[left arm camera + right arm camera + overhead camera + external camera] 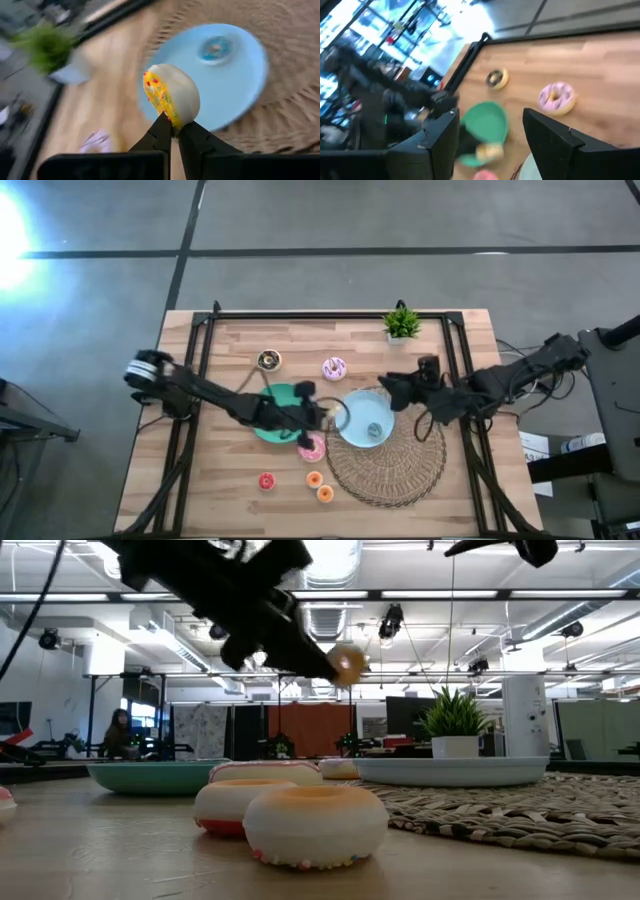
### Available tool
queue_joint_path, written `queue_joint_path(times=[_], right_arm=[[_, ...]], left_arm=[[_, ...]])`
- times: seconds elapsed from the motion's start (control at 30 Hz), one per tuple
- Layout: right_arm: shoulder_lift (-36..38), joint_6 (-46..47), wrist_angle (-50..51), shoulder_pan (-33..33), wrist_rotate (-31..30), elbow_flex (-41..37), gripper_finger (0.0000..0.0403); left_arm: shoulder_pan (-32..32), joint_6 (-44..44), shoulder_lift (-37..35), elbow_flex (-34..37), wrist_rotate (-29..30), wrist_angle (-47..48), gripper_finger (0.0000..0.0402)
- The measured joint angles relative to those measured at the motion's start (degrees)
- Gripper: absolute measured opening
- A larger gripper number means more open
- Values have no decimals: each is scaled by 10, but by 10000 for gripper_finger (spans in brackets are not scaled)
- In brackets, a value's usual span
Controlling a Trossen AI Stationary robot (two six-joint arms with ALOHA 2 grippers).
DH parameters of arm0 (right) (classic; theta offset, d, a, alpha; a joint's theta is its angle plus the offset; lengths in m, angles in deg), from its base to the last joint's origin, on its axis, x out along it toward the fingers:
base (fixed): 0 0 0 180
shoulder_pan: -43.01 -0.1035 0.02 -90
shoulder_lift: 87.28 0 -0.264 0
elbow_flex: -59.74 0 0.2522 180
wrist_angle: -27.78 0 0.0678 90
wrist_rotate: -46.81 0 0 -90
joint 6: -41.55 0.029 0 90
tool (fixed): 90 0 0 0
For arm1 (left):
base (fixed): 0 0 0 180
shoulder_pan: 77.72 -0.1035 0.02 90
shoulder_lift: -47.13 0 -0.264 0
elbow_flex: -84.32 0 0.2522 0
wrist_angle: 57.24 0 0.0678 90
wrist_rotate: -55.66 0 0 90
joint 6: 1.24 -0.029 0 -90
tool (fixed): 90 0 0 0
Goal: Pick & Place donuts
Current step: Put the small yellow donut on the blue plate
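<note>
My left gripper [172, 127] [330, 416] is shut on a small cream donut with yellow frosting [171, 95] [348, 664], raised in the air between the green plate [272, 405] and the light-blue plate [362, 420] [235, 85]. My right gripper [392, 388] [491, 120] hangs open above the far side of the light-blue plate, touching nothing. A dark brown donut [268, 360] and a pink donut [334, 368] lie flat on the far part of the table. Another pink donut [311, 447] and tiny red [266, 480] and orange [320, 486] ones lie nearer. My left gripper pinches the small donut by its rim [174, 121] between the two fingertips [161, 131]. The fingers slant down toward the table's right. The donut is lifted clear of the table and stands on edge beyond the fingertips, with its yellow frosted face [158, 95] turned sideways.
The light-blue plate sits on a round woven mat [400, 465] and carries a small bluish piece [375, 430]. A small potted plant [402, 323] stands at the far right. A black frame [330, 313] runs along the table's far and side edges.
</note>
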Motion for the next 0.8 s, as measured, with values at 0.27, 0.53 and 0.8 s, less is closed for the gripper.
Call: queue_joint_path(times=[0.27,0.53,0.8], right_arm=[[9,-16,13,-3,-23,31,211],[17,-28,15,-32,-67,48,211],[19,-6,15,-60,-94,39,211]], left_arm=[[0,-115,144,-135,26,51,0],[3,-213,226,-223,46,97,0],[2,-212,245,-257,32,162,6]])
